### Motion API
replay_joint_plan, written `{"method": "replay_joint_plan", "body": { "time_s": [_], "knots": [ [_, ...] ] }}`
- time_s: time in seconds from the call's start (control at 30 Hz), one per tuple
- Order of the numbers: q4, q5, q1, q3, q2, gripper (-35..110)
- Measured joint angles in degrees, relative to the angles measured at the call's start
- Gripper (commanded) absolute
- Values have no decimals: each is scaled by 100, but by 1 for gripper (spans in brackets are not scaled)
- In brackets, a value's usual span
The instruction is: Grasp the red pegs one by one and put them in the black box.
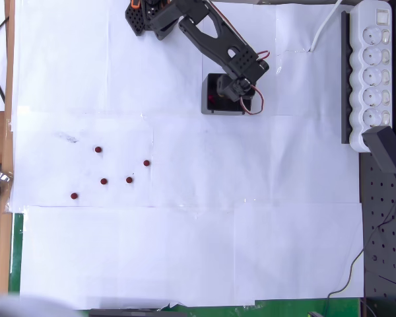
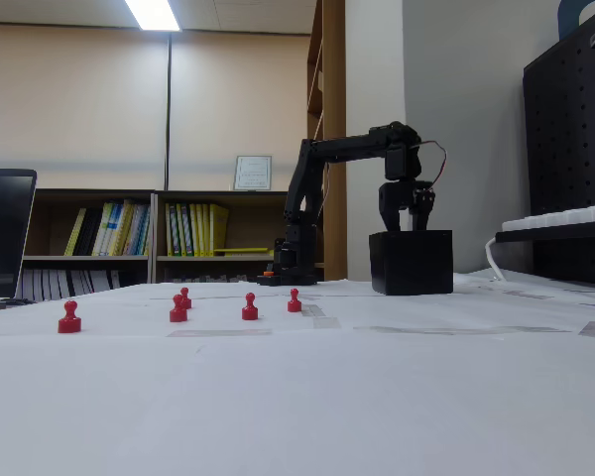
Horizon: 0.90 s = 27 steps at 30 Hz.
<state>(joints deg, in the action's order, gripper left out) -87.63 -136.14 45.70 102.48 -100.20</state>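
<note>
Landmark: the box (image 1: 214, 99), a small black open-top cube standing on the white-papered surface (image 1: 251, 231); every place below is told from it.
Gripper: the gripper (image 1: 241, 91) hangs over the box's right half in the overhead view; in the fixed view it sits just above the rim (image 2: 410, 220), fingers pointing down.
Gripper state: cannot tell. The fingers are dark against the dark box, and neither view shows a gap or a closed pair clearly. No peg is visible between them.
Inside the box: a small reddish patch shows at the left of the interior in the overhead view; it may be a peg already dropped, but it is too small to be sure.
Pegs: five red pegs (image 1: 129, 179) stand upright on the surface in a loose cluster, well apart from the box and from one another, down and to the left of it in the overhead view.
Nearest peg: the one (image 1: 146, 162) at the cluster's right edge lies closest to the box; the farthest (image 1: 74, 196) is at lower left.
Key relation: from the gripper, all the pegs lie in one direction, lower left in the overhead view, left and toward the camera in the fixed view (image 2: 249, 307).
Step, as I judge it: the drop over the box; five pegs remain.
Next move calls for: lifting clear of the box wall, then swinging toward the cluster and coming down over one peg from above.
</note>
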Motion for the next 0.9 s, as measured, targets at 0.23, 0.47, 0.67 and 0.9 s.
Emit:
{"method": "replay_joint_plan", "body": {
  "time_s": [0.23, 0.47, 0.67, 0.9],
  "knots": [
    [-299, 53, -123, 229, 97, 12],
    [-703, 475, -1011, 853, 1002, 11],
    [141, 1450, -2558, -281, 2470, 11],
    [3094, 3410, -4729, -4386, 3410, 11]
  ]
}}
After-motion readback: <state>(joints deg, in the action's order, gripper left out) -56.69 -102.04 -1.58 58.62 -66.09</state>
